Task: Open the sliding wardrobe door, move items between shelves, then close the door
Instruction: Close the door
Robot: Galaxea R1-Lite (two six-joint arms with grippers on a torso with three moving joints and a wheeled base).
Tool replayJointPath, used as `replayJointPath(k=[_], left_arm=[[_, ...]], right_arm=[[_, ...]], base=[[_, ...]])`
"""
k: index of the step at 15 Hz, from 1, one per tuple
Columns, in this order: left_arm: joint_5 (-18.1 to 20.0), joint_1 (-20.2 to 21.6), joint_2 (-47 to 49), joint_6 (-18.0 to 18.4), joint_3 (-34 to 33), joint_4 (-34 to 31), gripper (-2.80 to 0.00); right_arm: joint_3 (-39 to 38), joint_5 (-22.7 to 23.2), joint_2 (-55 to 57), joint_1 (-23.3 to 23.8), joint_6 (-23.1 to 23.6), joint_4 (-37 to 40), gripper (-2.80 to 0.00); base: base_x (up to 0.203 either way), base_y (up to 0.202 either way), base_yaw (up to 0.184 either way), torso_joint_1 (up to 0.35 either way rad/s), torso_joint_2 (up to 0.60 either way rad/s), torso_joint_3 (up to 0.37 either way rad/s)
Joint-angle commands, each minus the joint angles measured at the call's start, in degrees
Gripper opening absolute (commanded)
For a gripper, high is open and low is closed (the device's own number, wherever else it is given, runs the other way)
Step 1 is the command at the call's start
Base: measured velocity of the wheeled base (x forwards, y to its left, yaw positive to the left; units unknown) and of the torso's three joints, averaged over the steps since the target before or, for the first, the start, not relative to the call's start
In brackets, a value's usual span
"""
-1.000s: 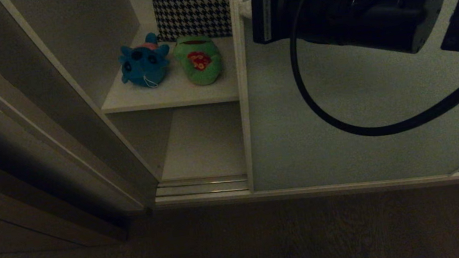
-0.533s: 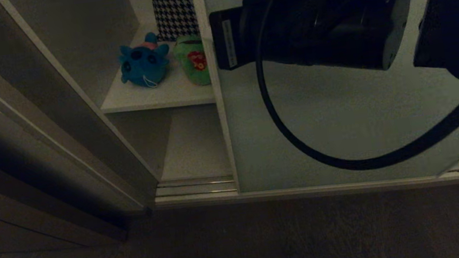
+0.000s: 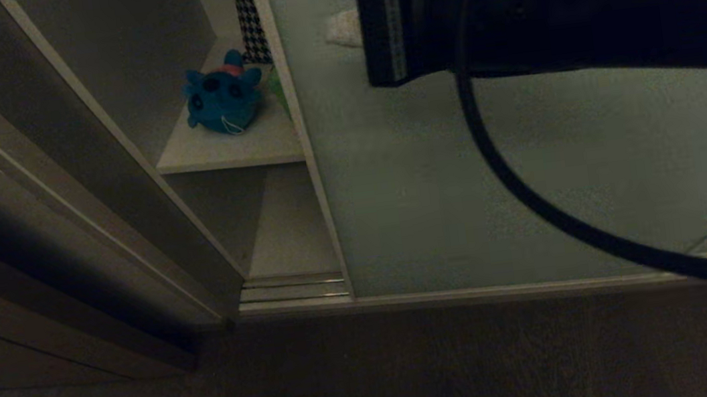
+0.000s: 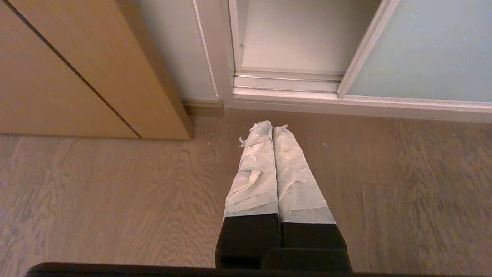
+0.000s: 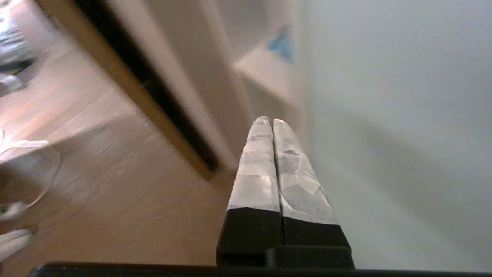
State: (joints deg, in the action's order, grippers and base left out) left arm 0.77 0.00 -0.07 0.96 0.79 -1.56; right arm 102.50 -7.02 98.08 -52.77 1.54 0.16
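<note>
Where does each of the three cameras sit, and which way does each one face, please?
Head view: high on the robot, looking down at the sliding door, the blue plush toy on a shelf, with the right arm across the top.
Left wrist view: low, facing the floor and door track; shut left gripper shows.
Right wrist view: beside the door, facing the opening; shut right gripper shows.
All three views share the door; head and right wrist views share the toy.

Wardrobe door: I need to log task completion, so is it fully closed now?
No, a gap beside the sliding wardrobe door exposes the blue plush toy.
</note>
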Motion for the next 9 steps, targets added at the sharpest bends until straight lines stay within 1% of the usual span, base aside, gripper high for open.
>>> replayJointPath(k=[1, 2, 3, 4, 6, 8, 9], left_arm=[[0.02, 0.03, 0.07, 0.0, 0.0, -0.02, -2.8], [0.03, 0.0, 0.07, 0.0, 0.0, -0.02, -2.8], [0.02, 0.09, 0.07, 0.0, 0.0, -0.02, -2.8], [0.11, 0.0, 0.07, 0.0, 0.0, -0.02, -2.8], [0.02, 0.0, 0.07, 0.0, 0.0, -0.02, -2.8], [0.02, 0.08, 0.07, 0.0, 0.0, -0.02, -2.8], [0.02, 0.0, 0.07, 0.0, 0.0, -0.02, -2.8]], right_arm=[[-3.48, -0.88, -7.9, 1.88, 0.31, 0.41, -2.8], [-5.0, -1.37, -11.1, 3.84, 0.35, 1.53, -2.8], [-6.57, -1.8, -14.45, 6.81, 0.31, 3.3, -2.8], [-8.24, -2.21, -17.95, 10.53, 0.28, 5.42, -2.8], [-10.95, -2.37, -24.77, 20.21, 0.31, 10.43, -2.8], [-12.93, -1.09, -32.26, 27.97, 0.27, 17.54, -2.8], [-14.03, 0.88, -35.96, 31.26, 0.29, 22.31, -2.8]], base=[[0.0, 0.0, 0.0, 0.0, 0.0, 0.0], [0.0, 0.0, 0.0, 0.0, 0.0, 0.0], [0.0, 0.0, 0.0, 0.0, 0.0, 0.0], [0.0, 0.0, 0.0, 0.0, 0.0, 0.0], [0.0, 0.0, 0.0, 0.0, 0.0, 0.0], [0.0, 0.0, 0.0, 0.0, 0.0, 0.0], [0.0, 0.0, 0.0, 0.0, 0.0, 0.0]])
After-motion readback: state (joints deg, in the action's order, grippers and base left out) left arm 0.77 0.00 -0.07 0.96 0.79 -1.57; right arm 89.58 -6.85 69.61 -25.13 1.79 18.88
